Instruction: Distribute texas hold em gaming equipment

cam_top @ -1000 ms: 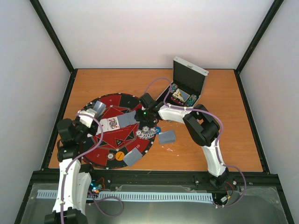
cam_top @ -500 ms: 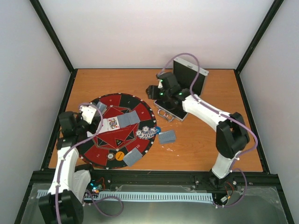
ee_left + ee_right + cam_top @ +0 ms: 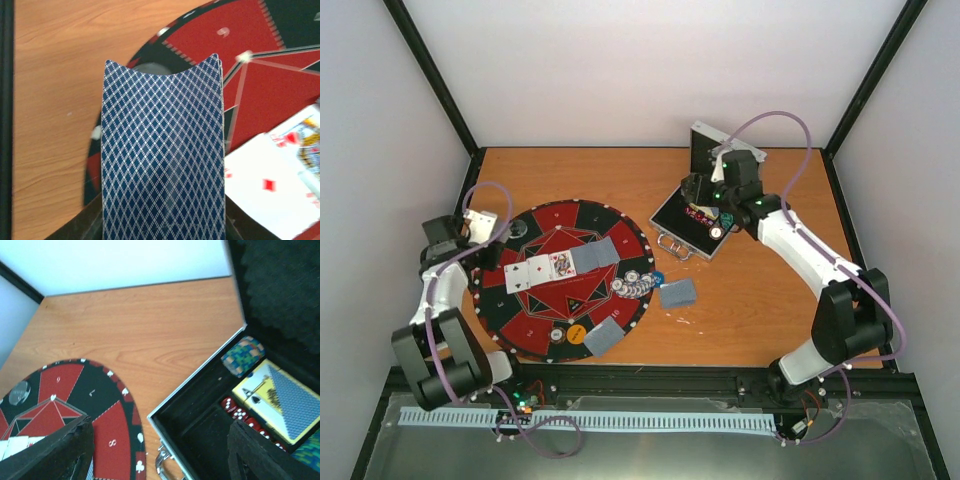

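1. Held cards (image 3: 162, 150): at least two, blue diamond-lattice backs, top edge bowed, upright above the left rim of the round mat (image 3: 555, 213); partly masking a clear disc (image 3: 19, 392) on a black segment behind.
2. Face-up cards (image 3: 540, 270): row of three on the mat, white faces, two with red pips, near the held cards.
3. Far pile (image 3: 603, 253): face down on the mat. Near pile (image 3: 603, 337): face down, overhanging the mat's near rim. Bench pile (image 3: 677, 292): face down, just off the mat's right edge.
4. Chip heap (image 3: 638, 283): small white-and-grey rounds at the mat's right rim, with a blue disc (image 3: 657, 277) just beside.
5. Case (image 3: 197, 385): open, silver-edged, black foam lining, lid upright; inside, a green-blue chip stack (image 3: 243, 356), red dice (image 3: 235, 407) and a yellow card box (image 3: 277, 397), in separate compartments.
6. Left gripper (image 3: 162, 227): closed on the lower end of the held cards.
7. Right gripper (image 3: 159, 440): spread wide, empty, above the case's back-left part, touching nothing.
8. Bench (image 3: 770, 310): orange wood grain, smooth.
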`<state>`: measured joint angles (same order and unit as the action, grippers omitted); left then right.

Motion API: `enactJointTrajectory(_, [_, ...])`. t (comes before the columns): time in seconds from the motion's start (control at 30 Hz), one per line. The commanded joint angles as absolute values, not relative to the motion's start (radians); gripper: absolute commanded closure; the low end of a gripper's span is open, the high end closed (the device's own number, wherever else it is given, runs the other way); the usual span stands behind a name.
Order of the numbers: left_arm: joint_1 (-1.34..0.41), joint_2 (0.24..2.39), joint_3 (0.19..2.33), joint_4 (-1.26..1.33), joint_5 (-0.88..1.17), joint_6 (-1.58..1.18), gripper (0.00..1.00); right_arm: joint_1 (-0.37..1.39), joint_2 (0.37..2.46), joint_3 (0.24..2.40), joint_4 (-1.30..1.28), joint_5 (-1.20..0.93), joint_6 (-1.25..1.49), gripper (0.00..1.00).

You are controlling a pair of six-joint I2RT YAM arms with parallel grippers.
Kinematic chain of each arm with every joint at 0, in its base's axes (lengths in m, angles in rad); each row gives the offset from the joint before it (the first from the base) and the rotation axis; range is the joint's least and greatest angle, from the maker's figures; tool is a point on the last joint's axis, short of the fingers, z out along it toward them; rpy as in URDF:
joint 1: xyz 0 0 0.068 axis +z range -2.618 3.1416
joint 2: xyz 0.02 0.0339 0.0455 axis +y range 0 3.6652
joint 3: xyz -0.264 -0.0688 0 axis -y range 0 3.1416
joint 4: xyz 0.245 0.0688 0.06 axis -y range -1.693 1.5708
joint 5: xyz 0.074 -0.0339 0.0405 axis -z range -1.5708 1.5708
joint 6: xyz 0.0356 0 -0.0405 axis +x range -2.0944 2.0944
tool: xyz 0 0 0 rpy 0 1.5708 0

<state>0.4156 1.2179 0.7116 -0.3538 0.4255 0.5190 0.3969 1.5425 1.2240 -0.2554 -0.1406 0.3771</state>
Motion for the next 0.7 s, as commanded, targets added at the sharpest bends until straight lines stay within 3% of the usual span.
enactJointTrajectory(0.0, [0.477,1.311,0.766,-0.303,0.396,0.676,0.69,0.350,1.506,1.211,-0.223,-0.185,0.332,0.27])
enactJointTrajectory(0.33, [0.553,1.565,0.860,-0.212,0.416,0.672,0.68,0.319,1.524,1.217,-0.227,-0.140,0.340,0.27])
enactJointTrajectory(0.67, [0.557,1.633,0.803,-0.177,0.446,0.730,0.65,0.309,1.613,1.303,-0.243,-0.143,0.359,0.27])
